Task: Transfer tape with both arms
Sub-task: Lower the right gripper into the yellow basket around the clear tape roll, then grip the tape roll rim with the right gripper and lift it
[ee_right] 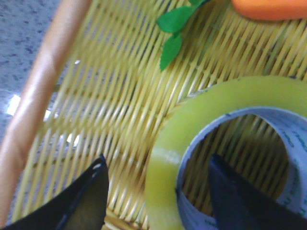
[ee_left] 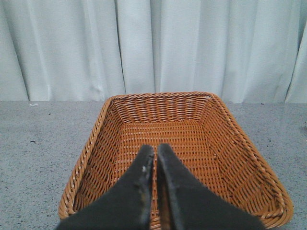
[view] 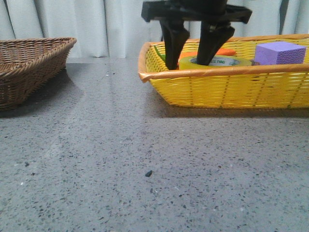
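Straddling the wall of the tape (ee_right: 230, 143) with wide-apart jaws, the right gripper (view: 193, 53) should close squarely, not tilted, before lifting.

1. The grey speckled stone-look table (view: 145, 159) is smooth with a faint sheen.
2. The brown woven wicker basket (ee_left: 240, 158) looks rough and matt.
3. The yellow woven plastic basket (view: 227, 92) is glossy.
4. The translucent yellow tape roll (ee_right: 168, 158) is smooth and shiny.

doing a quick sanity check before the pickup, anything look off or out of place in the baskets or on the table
Nothing stands out. The tape lies flat in the yellow basket beside the carrot and purple cube, with the right claw open astride its wall. The brown basket looks intact under the shut left claw.
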